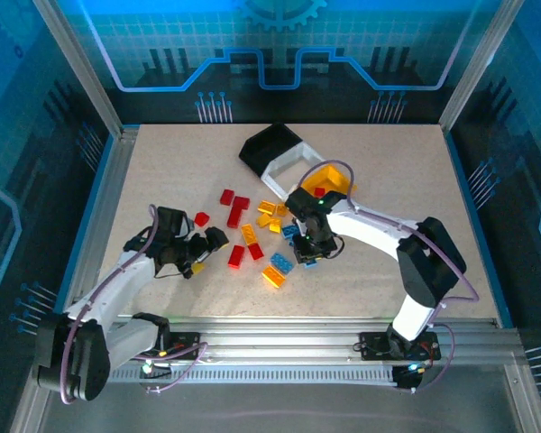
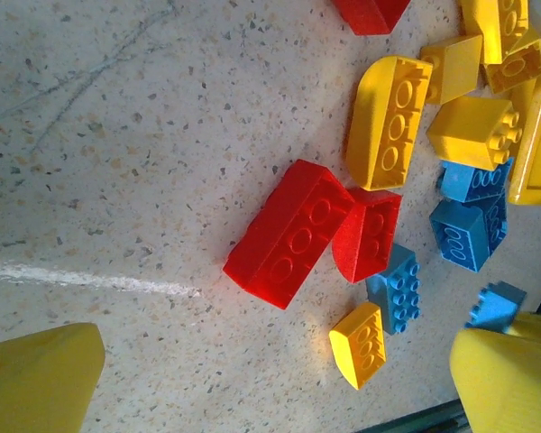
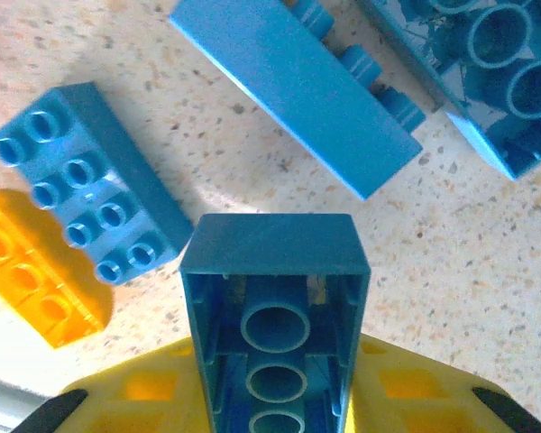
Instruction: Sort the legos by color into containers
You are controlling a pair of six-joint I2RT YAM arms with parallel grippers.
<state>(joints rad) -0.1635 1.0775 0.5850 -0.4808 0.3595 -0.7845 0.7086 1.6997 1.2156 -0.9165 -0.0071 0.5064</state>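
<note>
Red, blue and yellow legos lie scattered mid-table, among them a red brick [image 1: 239, 212] and a yellow one [image 1: 274, 275]. The containers stand behind them: black bin [image 1: 269, 144], white bin [image 1: 291, 165], yellow bin [image 1: 332, 179]. My right gripper [image 1: 311, 253] [image 3: 275, 361] is shut on a blue brick [image 3: 272, 271], whose hollow underside faces the camera, just above other blue bricks [image 3: 90, 180]. My left gripper [image 1: 207, 245] [image 2: 279, 379] stands open above bare table, its yellow fingers [image 2: 41, 379] wide apart. A long red brick [image 2: 288, 234] and a small yellow one [image 2: 359, 345] lie just ahead of it.
Aluminium rails [image 1: 298, 338] frame the table, with posts at the back corners. More blue bricks [image 3: 298, 86] lie close around the held one. The table's left, right and far parts are bare speckled board [image 1: 171, 162].
</note>
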